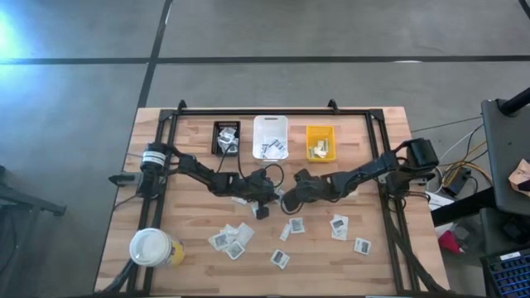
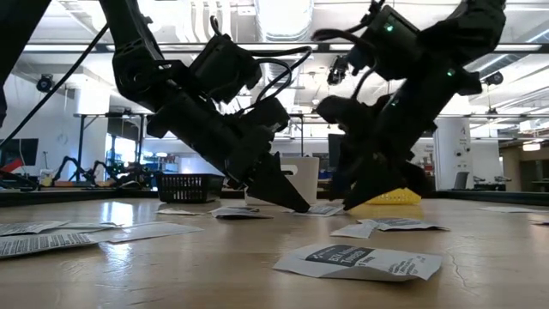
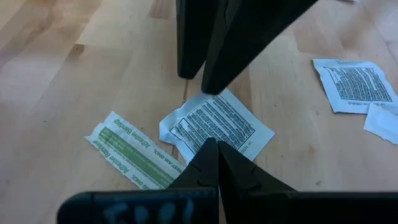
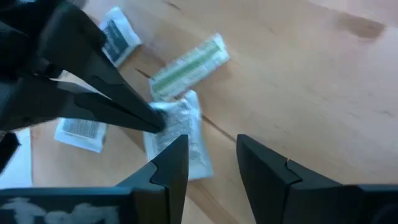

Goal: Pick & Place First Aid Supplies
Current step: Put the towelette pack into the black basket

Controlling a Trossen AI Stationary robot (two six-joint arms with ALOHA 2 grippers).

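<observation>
Bins point(image 1: 271, 136) at 12 o'clock partly filled | many packets point(image 1: 232, 240) loose toward 6 o'clock | left gripper point(image 3: 211, 144) jaws closed, pinning white packet point(image 3: 214, 124) at centre | right gripper point(image 4: 211, 155) jaws partly open, empty

a robotics lab or workshop. a wooden worktop point(image 1: 273, 273) stands on a grey concrete floor point(image 1: 248, 33) marked with dark lines, and a black metal frame point(image 1: 273, 110) runs along its far edge. past that edge, the low view shows a large open hall with exposed ceiling ducts point(image 2: 283, 17) and strip lights, white pillars point(image 2: 450, 154), and benches with more robot arms point(image 2: 73, 167). off the worktop's right edge lie loose cables point(image 1: 460, 170) and dark equipment point(image 1: 505, 141).
</observation>
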